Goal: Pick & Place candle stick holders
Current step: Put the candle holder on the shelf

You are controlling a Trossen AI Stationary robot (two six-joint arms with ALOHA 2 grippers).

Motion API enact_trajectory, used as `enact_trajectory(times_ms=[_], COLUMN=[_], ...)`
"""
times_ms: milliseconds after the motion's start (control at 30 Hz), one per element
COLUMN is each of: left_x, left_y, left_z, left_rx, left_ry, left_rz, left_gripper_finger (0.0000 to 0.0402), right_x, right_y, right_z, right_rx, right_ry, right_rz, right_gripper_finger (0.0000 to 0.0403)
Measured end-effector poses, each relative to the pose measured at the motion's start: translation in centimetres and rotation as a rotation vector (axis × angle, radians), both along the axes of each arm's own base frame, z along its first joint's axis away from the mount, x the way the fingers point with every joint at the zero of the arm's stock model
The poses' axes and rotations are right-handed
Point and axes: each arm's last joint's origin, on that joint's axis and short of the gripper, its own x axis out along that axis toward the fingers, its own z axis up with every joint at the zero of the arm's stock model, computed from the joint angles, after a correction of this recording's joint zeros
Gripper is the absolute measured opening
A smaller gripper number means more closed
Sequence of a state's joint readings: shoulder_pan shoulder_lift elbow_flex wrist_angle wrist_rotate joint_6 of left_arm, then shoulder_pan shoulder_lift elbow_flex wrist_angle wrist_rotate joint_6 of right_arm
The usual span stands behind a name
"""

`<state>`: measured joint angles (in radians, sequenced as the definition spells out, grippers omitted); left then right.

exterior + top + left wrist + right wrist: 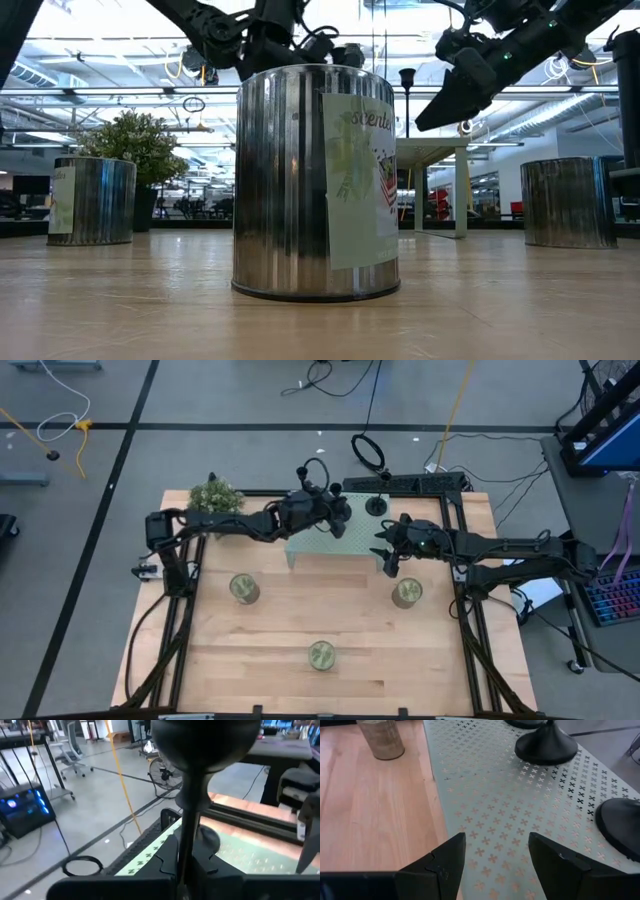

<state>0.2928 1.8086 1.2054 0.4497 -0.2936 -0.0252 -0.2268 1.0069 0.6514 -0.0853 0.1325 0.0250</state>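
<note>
My left gripper (pixel 335 525) is over the far side of a pale green perforated stand (pixel 325 550) and is shut on a matte-black candle stick holder (pixel 189 815). The holder's rounded top (pixel 205 740) looms close to the wrist camera, and its base is hidden. My right gripper (pixel 384 556) hovers open and empty over the stand's right part (pixel 485 795). Two more holder bases (pixel 546 746) (pixel 620 825) rest on the stand. A holder (pixel 377 505) stands at the far edge, and its stem and knob show in the low view (pixel 407 95). My left gripper pinches the holder's thin stem (pixel 183 851) between its two fingers (pixel 162 865), which lie across it. The stem runs from the fingers toward the wrist camera, rounded top uppermost. The fingers hide the base, so I cannot tell whether it stands on the stand or is lifted.
Three greenish-gold jars stand on the wooden table: near left (pixel 245 588), near right (pixel 407 593) and front centre (pixel 321 655). A small potted plant (pixel 215 495) sits at the far left corner. A black frame rail (pixel 405 483) runs along the far edge.
</note>
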Motion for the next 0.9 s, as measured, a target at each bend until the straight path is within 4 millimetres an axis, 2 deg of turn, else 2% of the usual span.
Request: enact_trajectory(times_ms=[233,367,600,900], left_x=[1.5,1.5,1.1,0.8], left_y=[0.6,1.0,1.9,2.6], left_z=[-0.4,-0.1,-0.3,-0.5], left_rx=[-0.013,-0.007,-0.023,-0.027], left_ry=[0.021,0.047,0.066,0.08], left_rz=[0.008,0.018,0.041,0.076], left_gripper_finger=[0.0016,0.0009,0.0044,0.002], right_x=[0.0,0.0,0.0,-0.1], right_y=[0.0,0.0,0.0,0.0], right_z=[0.0,0.0,-0.1,-0.3], right_rx=[0.013,0.014,0.016,0.023], right_ry=[-0.004,-0.002,0.001,0.024], right_rz=[-0.006,-0.006,-0.005,-0.004], right_gripper_finger=[0.021,0.021,0.021,0.021])
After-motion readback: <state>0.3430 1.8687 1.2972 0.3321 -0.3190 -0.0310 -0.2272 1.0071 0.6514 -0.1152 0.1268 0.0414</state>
